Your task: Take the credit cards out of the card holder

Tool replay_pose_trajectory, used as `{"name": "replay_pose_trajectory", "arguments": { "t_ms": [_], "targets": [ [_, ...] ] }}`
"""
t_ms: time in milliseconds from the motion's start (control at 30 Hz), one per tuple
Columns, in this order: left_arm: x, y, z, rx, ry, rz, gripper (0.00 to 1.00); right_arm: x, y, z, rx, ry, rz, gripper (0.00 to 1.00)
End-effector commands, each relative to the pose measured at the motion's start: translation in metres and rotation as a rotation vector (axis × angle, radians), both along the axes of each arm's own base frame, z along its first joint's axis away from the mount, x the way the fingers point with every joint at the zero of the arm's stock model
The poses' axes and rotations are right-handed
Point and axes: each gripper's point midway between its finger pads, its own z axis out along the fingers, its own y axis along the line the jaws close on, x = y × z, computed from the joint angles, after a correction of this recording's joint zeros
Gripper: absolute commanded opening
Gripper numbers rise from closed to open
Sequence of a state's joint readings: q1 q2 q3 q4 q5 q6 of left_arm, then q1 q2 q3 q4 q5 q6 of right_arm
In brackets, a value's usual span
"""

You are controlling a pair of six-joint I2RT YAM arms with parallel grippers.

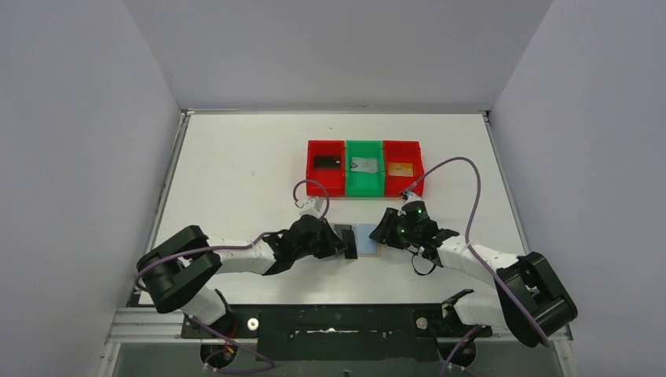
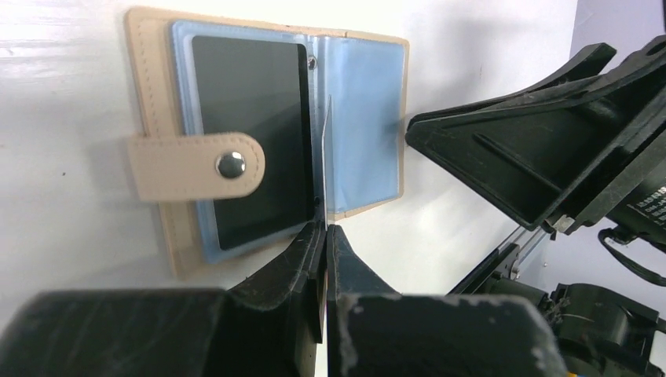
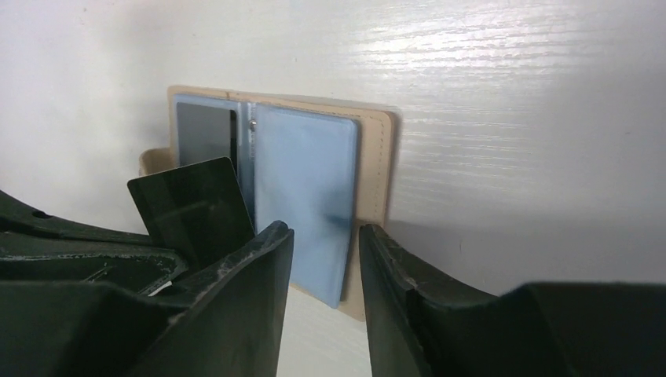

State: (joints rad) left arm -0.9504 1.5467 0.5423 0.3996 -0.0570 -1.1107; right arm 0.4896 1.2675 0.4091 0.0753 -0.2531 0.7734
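Note:
The tan card holder [image 1: 366,238] lies open on the table, pale blue lining up, and also shows in the left wrist view [image 2: 365,94] and the right wrist view [image 3: 306,173]. My left gripper [image 2: 324,228] is shut on a black credit card [image 3: 192,210], seen edge-on in its own view [image 2: 325,157], held upright over the wallet's middle fold. Another dark card [image 2: 247,133] sits in the left pocket under the closure tab [image 2: 196,166]. My right gripper [image 3: 326,232] is open, its fingers either side of the near edge of the wallet's right half.
Three bins stand in a row behind the wallet: a red bin [image 1: 312,153] with a black card [image 1: 327,162], a green bin [image 1: 364,147] with a silver-grey card [image 1: 363,166], and a red bin [image 1: 416,153] with a gold card [image 1: 400,169]. The two grippers are close together.

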Motion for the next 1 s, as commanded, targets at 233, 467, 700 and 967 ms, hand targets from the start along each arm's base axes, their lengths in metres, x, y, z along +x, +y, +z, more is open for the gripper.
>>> {"name": "replay_pose_trajectory", "arguments": {
  "t_ms": [233, 467, 700, 967],
  "targets": [
    [-0.001, 0.009, 0.055, -0.069, -0.155, -0.014, 0.00, 0.009, 0.010, 0.065, 0.091, -0.204, 0.070, 0.61],
    [-0.003, 0.027, 0.067, -0.090, -0.225, 0.014, 0.00, 0.003, 0.027, 0.090, 0.235, -0.367, 0.151, 0.65],
    [-0.013, 0.039, 0.086, -0.161, -0.312, -0.007, 0.00, -0.013, 0.047, 0.113, 0.346, -0.406, 0.280, 0.68],
    [-0.025, 0.039, 0.113, -0.281, -0.384, -0.054, 0.00, -0.036, 0.094, 0.140, 0.535, -0.392, 0.488, 0.68]
  ]
}}
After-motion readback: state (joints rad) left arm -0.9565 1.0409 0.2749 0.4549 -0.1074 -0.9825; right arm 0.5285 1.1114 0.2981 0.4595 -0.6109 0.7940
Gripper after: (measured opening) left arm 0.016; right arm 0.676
